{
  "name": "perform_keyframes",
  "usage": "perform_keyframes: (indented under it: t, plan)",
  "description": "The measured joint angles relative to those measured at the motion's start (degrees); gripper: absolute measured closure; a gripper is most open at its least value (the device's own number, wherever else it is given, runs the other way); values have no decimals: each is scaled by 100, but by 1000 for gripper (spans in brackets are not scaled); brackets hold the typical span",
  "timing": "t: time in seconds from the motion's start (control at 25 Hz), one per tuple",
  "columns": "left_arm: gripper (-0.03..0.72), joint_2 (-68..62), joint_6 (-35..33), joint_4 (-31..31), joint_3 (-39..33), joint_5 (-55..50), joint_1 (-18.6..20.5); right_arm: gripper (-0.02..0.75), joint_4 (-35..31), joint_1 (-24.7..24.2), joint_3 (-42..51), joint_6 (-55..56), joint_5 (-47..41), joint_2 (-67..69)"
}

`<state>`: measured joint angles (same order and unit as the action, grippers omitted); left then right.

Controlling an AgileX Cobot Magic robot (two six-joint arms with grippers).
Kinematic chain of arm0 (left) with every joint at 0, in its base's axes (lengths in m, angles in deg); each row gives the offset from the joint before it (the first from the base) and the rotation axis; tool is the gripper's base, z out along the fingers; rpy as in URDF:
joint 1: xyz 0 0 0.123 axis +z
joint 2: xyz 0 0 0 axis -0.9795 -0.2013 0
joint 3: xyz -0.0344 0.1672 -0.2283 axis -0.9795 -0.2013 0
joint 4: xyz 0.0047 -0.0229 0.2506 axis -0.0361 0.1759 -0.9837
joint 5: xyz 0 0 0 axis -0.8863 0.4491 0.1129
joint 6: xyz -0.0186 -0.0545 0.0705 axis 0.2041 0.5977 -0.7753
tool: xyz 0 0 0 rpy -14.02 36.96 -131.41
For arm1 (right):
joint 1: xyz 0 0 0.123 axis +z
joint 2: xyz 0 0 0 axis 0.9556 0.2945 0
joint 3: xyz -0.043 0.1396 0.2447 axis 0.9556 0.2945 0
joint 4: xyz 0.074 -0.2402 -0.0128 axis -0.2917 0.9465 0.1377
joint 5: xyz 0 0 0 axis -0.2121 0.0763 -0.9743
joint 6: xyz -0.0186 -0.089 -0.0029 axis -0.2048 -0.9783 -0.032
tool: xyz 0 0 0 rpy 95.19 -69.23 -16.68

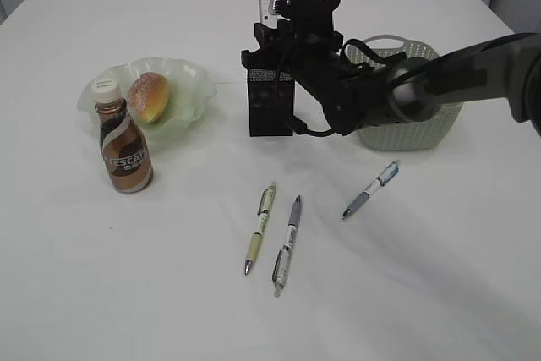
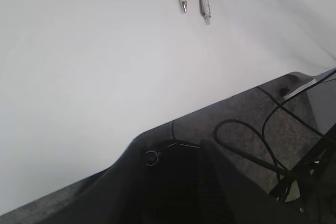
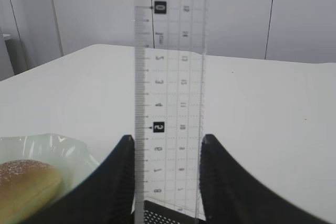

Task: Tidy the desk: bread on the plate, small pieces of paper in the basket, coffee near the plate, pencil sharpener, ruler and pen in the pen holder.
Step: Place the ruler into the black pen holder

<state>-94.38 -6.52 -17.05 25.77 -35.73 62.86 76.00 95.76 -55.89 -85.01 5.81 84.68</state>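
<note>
The right gripper (image 3: 167, 182) clamps an upright clear ruler (image 3: 169, 103) over the black pen holder (image 1: 269, 103) at mid-table. The bun (image 1: 149, 95) sits on the plate (image 1: 188, 90) near the left edge, coffee (image 1: 124, 145) beside it; three pens (image 1: 286, 243) lie toward the front edge. The left gripper is partly open.

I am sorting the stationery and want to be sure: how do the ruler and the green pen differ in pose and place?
The ruler stands upright between the right gripper fingers over the black pen holder; the green pen lies flat on the table. The ruler is clear, flat and wide; the green pen is opaque and slim. Both belong in the pen holder.
</note>
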Motion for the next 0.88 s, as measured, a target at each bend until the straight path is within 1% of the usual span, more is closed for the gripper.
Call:
perform_keyframes:
  t: [0.56,0.88]
  plan:
    - [443,0,0,0,0,95,0,435,73,0,0,22,-73,0]
    - [443,0,0,-3,0,95,0,412,73,0,0,64,-671,0]
